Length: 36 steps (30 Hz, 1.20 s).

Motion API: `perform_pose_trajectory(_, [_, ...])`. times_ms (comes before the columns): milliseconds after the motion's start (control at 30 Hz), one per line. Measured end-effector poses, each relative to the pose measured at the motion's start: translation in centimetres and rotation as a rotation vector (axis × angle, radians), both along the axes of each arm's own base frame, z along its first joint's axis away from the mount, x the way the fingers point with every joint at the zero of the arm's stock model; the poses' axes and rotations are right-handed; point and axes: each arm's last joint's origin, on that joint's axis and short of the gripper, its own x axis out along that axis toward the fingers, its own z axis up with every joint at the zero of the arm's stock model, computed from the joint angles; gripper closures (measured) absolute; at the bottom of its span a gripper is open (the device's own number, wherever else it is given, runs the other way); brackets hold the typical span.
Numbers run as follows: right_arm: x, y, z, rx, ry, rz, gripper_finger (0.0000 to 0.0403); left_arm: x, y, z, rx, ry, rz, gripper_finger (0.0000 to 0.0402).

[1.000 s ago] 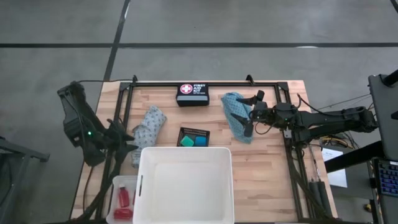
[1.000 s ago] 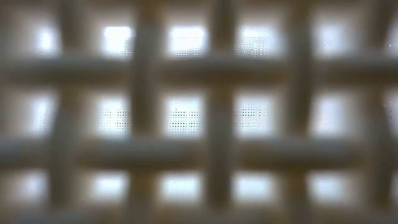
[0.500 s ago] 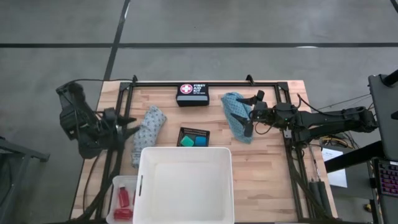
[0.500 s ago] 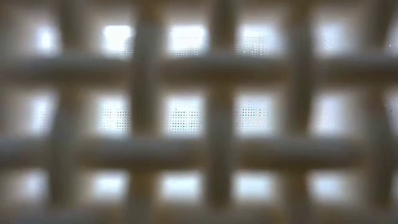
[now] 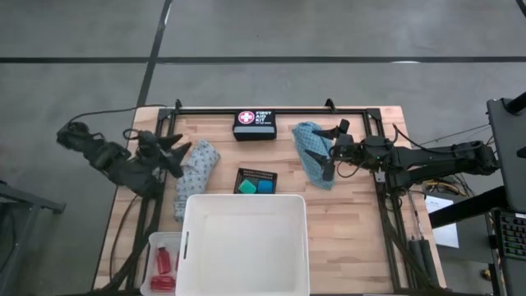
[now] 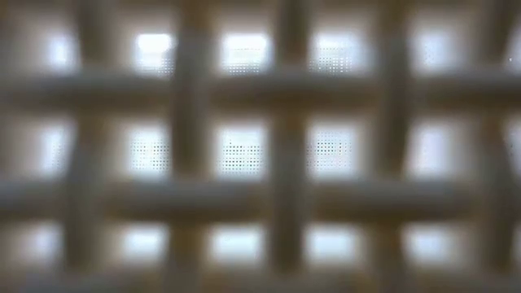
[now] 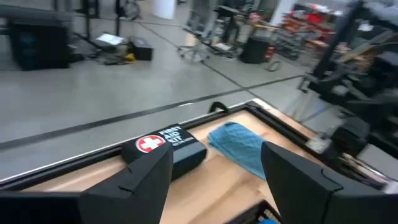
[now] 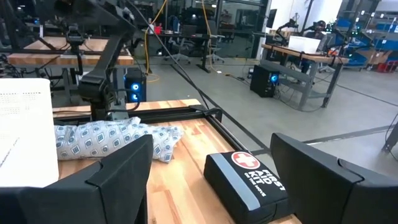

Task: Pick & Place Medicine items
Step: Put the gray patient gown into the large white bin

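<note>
Right gripper (image 5: pixel 330 151) open over teal cloth (image 5: pixel 311 146).

Robotics lab: workbenches (image 8: pixel 292 53), computers, concrete floor.

A: What's on the table (image 5: pixel 353 247)?
B: First aid kit (image 5: pixel 254 126) at far edge, teal cloth (image 5: pixel 311 148) toward the right edge, grey cloth (image 5: pixel 194 174) left.
A: Near edge?
B: White tub (image 5: pixel 245 247), clear bin (image 5: pixel 158 261) at near-left corner; mesh tray (image 5: pixel 256 181) mid-table.
</note>
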Motion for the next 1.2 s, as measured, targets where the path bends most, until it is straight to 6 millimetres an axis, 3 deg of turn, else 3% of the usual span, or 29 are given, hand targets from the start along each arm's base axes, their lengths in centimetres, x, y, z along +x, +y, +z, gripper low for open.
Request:
perform_pose_trajectory(333, [0.0,0.0,0.0,-0.001,0.000,0.000,0.0090,6.1,3.6,-0.2,-0.096,0.084,0.057,0.0154])
perform_pose_trajectory(533, [0.0,0.0,0.0,-0.015,0.011,0.000,0.0084,8.2,6.7,0.0,-0.124,0.031,0.087,0.0154])
perform_pose_trajectory(833, [0.0,0.0,-0.2,-0.025,0.027,0.001,0.0083,7.0,7.2,-0.5,-0.167,0.118,0.071,0.0153])
perform_pose_trajectory(1200, [0.0,0.0,-0.2,-0.025,0.029,0.001,0.0087,3.3,7.1,-0.3,-0.195,0.168,0.089,0.0140])
